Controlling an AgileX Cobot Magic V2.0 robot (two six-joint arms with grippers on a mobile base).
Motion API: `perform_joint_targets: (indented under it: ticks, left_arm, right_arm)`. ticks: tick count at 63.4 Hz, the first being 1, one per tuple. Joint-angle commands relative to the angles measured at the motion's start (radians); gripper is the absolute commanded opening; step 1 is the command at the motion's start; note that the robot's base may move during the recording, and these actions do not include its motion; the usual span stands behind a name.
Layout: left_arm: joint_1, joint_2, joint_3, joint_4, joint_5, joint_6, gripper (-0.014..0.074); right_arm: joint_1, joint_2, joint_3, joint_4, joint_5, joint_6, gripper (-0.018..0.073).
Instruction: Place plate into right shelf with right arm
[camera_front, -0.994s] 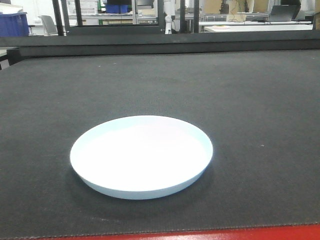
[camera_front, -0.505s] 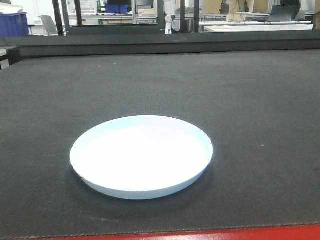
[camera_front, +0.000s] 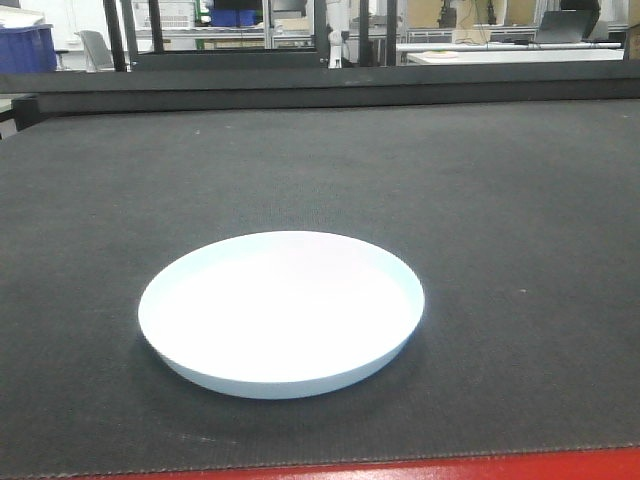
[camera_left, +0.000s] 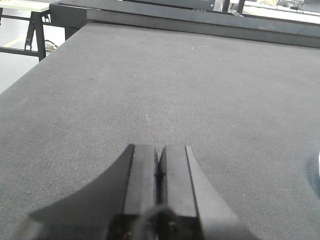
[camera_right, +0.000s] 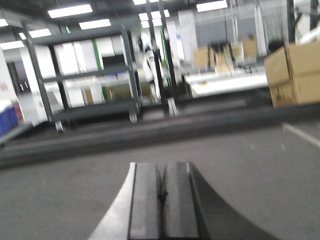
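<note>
Dark mat table (camera_front: 520, 180), workshop behind; plate (camera_front: 281, 312) lies flat near its front edge, untouched. Right gripper (camera_right: 161, 192) and left gripper (camera_left: 159, 170) both closed, empty. Your approach hasn't begun: open right fingers, drop toward plate's 3 o'clock rim

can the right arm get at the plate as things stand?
Probably yes. The plate lies flat and alone on the dark table top, nothing on or beside it. The right gripper is shut and empty, above the mat; its view is blurred and doesn't show the plate, so the gap is unclear.
</note>
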Motion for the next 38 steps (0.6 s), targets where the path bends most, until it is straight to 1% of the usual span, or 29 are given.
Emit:
perform_joint_targets:
  ticks: [1,5,8,10,14,16,19,28,34,37,38]
  left_arm:
    - [-0.002,-0.003,0.009,0.0,-0.09,-0.006,-0.0047]
    - [-0.002,-0.003,0.009,0.0,-0.09,-0.006,-0.0047]
    - [-0.002,-0.003,0.009,0.0,-0.09,-0.006,-0.0047]
    - [-0.002,-0.003,0.009,0.0,-0.09,-0.006,-0.0047]
    - [-0.002,-0.003,0.009,0.0,-0.09,-0.006,-0.0047]
    - [-0.002,-0.003,0.009,0.0,-0.09,-0.006,-0.0047]
    - [-0.002,-0.003,0.009,0.0,-0.09,-0.006,-0.0047]
    - [-0.002,-0.003,0.009,0.0,-0.09,-0.006,-0.0047]
    - [-0.002,-0.003,0.009,0.0,-0.09,-0.006,-0.0047]
    - [-0.002,-0.003,0.009,0.0,-0.09,-0.006,-0.0047]
    - [-0.002,-0.003,0.009,0.0,-0.09,-0.006,-0.0047]
  right_arm:
    - [0.012,0.154,-0.192,0.052,0.114,-0.048,0.0055]
    - [0.04,0.271,-0.332,0.17,0.293,-0.164,0.0055]
    - [0.059,0.342,-0.408,0.276,0.391,-0.247,0.0055]
    - [0.072,0.39,-0.452,0.343,0.452,-0.284,0.0055]
    - [0.096,0.479,-0.514,0.453,0.543,-0.314,0.0055]
    - [0.107,0.527,-0.535,0.487,0.584,-0.316,0.0055]
    - [0.118,0.58,-0.546,0.507,0.621,-0.316,0.0055]
    - [0.161,0.713,-0.545,0.512,0.706,-0.313,0.0056]
    - [0.22,0.799,-0.545,0.512,0.714,-0.304,0.0055]
    - [0.256,0.838,-0.545,0.511,0.705,-0.293,0.0055]
    - [0.279,0.861,-0.545,0.505,0.699,-0.287,0.0055]
